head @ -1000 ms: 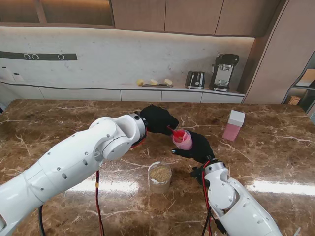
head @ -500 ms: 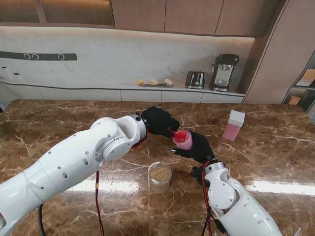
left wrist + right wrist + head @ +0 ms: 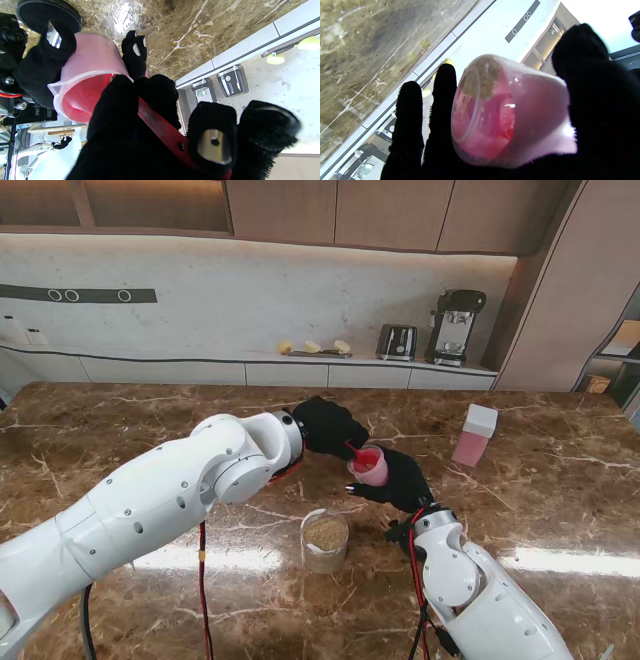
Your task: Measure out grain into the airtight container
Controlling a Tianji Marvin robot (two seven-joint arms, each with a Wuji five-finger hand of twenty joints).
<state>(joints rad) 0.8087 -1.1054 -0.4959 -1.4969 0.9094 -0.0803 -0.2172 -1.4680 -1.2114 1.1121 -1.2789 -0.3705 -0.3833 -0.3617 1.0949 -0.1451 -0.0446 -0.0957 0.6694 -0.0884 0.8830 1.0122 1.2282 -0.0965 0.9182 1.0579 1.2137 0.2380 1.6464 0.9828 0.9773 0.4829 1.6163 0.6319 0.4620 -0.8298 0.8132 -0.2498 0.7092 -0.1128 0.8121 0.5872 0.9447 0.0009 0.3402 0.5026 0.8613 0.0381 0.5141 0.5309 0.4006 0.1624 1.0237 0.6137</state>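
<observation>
My right hand [image 3: 408, 480] is shut on a translucent pink measuring cup [image 3: 370, 468], held tilted above the table. My left hand [image 3: 325, 425] is shut on a red scoop [image 3: 356, 449] whose bowl is dipped into the cup's mouth. In the left wrist view the red scoop handle [image 3: 160, 125] runs between my gloved fingers into the pink cup [image 3: 87, 65]. In the right wrist view the cup [image 3: 515, 112] shows some grain [image 3: 482, 77] against its base and red inside. A clear jar of grain [image 3: 325, 539] stands on the table, nearer to me. A pink container with a white lid [image 3: 474, 435] stands to the right.
The brown marble table [image 3: 120, 430] stretches out to the left. Along the far counter stand a toaster [image 3: 397, 341], a coffee machine [image 3: 456, 326] and some yellow fruit [image 3: 313, 347]. Red cables [image 3: 200, 580] hang under both arms.
My left arm has shifted slightly to the right, pushing the scoop a little deeper into the cup. The right hand and cup have barely moved.
</observation>
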